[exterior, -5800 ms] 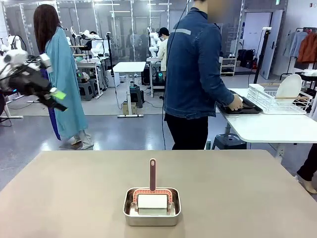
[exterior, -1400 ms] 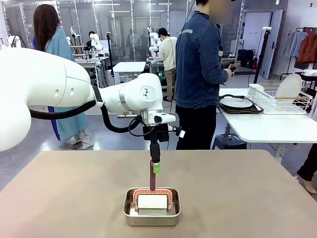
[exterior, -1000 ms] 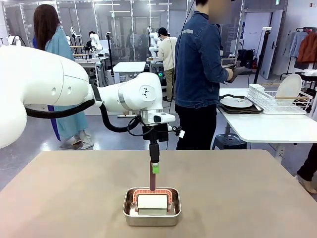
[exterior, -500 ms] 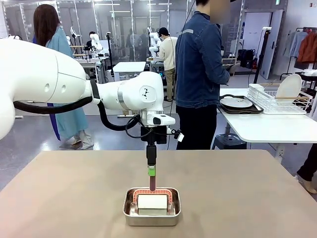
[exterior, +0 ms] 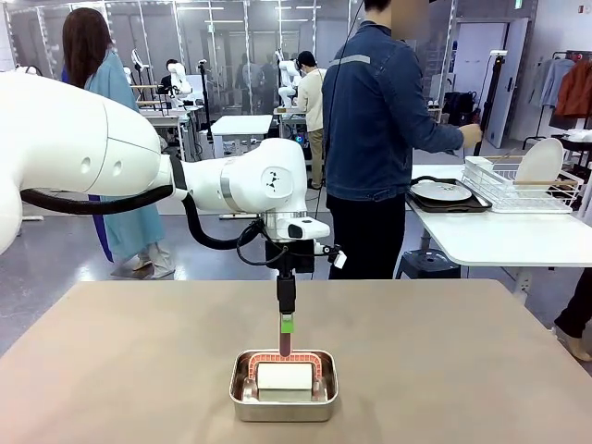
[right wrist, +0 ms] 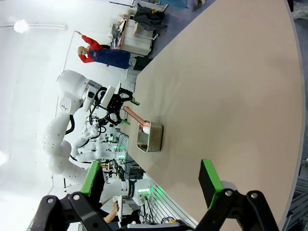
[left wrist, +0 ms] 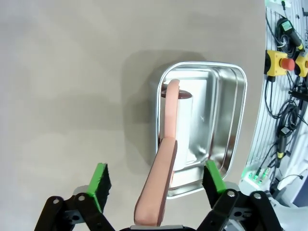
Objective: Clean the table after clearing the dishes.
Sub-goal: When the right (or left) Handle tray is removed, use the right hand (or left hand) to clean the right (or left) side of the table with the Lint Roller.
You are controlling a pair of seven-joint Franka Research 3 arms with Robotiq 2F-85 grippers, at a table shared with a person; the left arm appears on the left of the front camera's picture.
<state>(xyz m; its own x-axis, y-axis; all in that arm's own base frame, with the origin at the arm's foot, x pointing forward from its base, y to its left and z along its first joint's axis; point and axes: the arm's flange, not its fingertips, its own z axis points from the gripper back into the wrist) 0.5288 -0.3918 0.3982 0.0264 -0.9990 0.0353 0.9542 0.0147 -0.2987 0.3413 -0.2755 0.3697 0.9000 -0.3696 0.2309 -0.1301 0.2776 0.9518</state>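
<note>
On the tan table (exterior: 462,370) stands a small steel pan (exterior: 326,403) holding a white roller (exterior: 284,377) with an upright pink handle (exterior: 285,345). My left gripper (exterior: 286,324) points straight down over that handle. In the left wrist view the handle (left wrist: 163,178) rises between the green pads (left wrist: 101,179) of my left gripper (left wrist: 157,179), with a gap on each side; the jaws are open. My right gripper (right wrist: 150,179) hovers open, with nothing between its jaws, off the table's (right wrist: 231,96) end. A white plate (exterior: 441,191) lies on a dark tray (exterior: 467,205).
A person in a denim jacket (exterior: 379,139) stands beyond the far edge, reaching toward a white wire rack (exterior: 518,190) on the white side table (exterior: 499,240). Another person (exterior: 116,148) stands at the back left. Around the pan (left wrist: 240,110) the tabletop is bare.
My left gripper has come down so its fingers now straddle the roller's handle, and its jaws have narrowed slightly. The person has turned and stretched an arm toward the rack.
</note>
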